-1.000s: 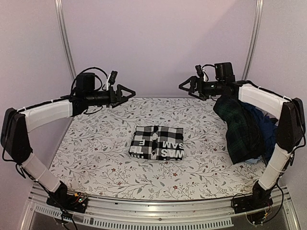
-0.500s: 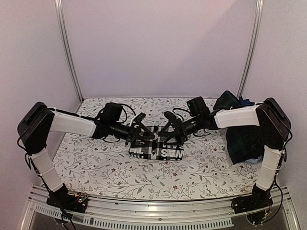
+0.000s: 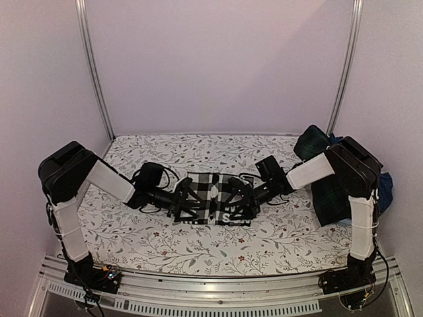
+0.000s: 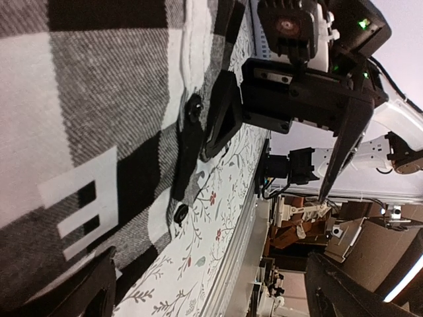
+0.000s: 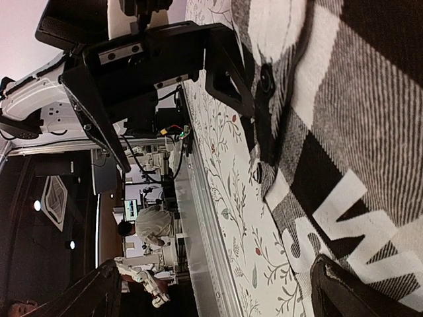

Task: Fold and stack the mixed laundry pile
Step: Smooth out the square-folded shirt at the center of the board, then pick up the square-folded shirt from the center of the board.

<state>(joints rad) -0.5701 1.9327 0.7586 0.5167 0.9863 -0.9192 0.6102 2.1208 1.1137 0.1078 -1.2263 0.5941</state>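
A folded black-and-white checked shirt (image 3: 215, 188) with white letters lies mid-table on the floral covering (image 3: 132, 231). My left gripper (image 3: 196, 201) is low at its left end and my right gripper (image 3: 232, 200) low at its right end, facing each other, both open. The left wrist view shows the shirt (image 4: 99, 99), my open left gripper (image 4: 218, 297) and the right gripper (image 4: 284, 139), with one of its fingers (image 4: 221, 119) on the cloth. The right wrist view shows the shirt (image 5: 357, 132), my open right gripper (image 5: 218, 297) and the left gripper (image 5: 165, 99). The rest of the laundry pile (image 3: 324, 178), topped by dark plaid, sits far right.
A blue piece (image 3: 384, 185) hangs off the pile at the table's right edge. The metal rail (image 3: 218, 294) runs along the near edge. Frame posts (image 3: 92, 72) stand at the back corners before a plain wall.
Both arms have swung down from high at the back to table level, closing in on the folded shirt from either side. Both grippers stayed open.
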